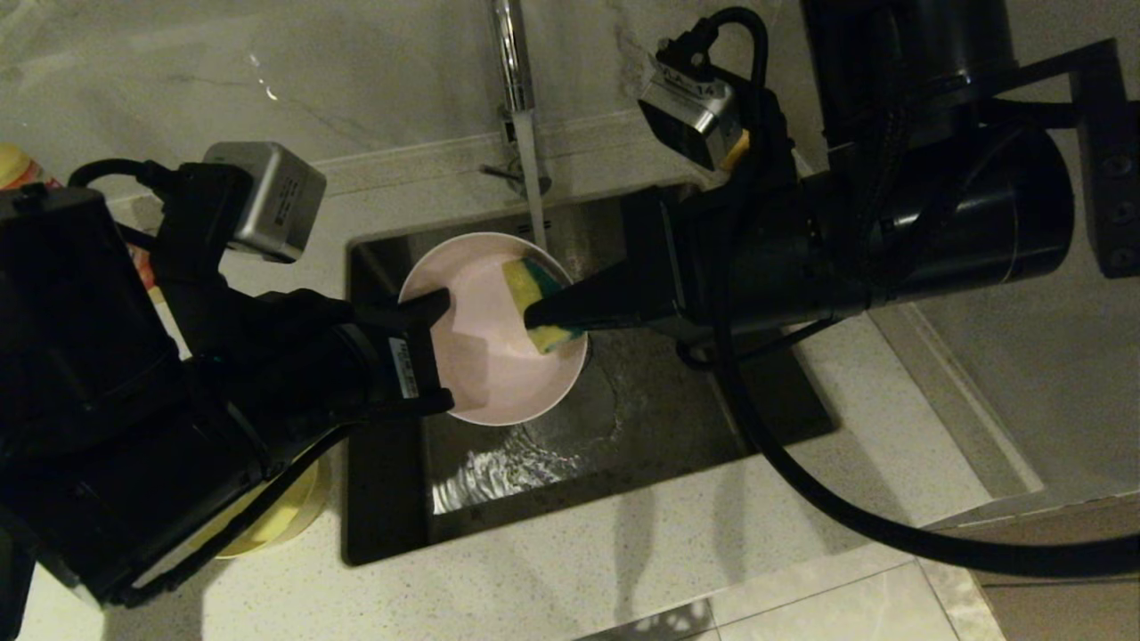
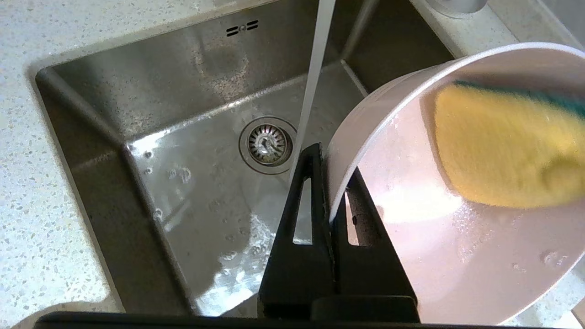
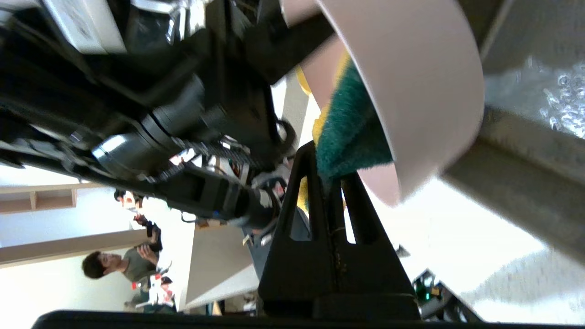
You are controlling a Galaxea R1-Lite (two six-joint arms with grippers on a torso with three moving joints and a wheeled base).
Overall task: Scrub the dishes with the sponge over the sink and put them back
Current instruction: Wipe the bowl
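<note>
A pale pink bowl [image 1: 492, 347] is held tilted above the sink [image 1: 623, 418], its open side facing up and toward the right arm. Inside it, a yellow sponge [image 1: 537, 298] with a dark green scouring layer presses against the bowl's inner wall near the far rim. The sink is a rectangular brushed-steel basin with a round drain strainer [image 2: 266, 144] in the middle of its wet floor; a thin stream of water [image 2: 313, 77] falls from the tall chrome tap [image 1: 512, 62] just behind the bowl. A pale speckled countertop [image 1: 570, 570] surrounds the basin, with a marbled wall [image 1: 223, 62] behind it. On the counter at the sink's left, a yellow bowl [image 1: 283, 516] shows partly under the left arm. The left gripper [image 1: 436, 307] reaches in from the left, its 2 fingers clamped tight on the pink bowl's near rim, 1 inside and 1 outside. The right gripper [image 1: 539, 316] reaches in from the right, its fingers pinched closed on the sponge. In the right wrist view, a seated person [image 3: 116, 265] is visible in a bright room beyond.
</note>
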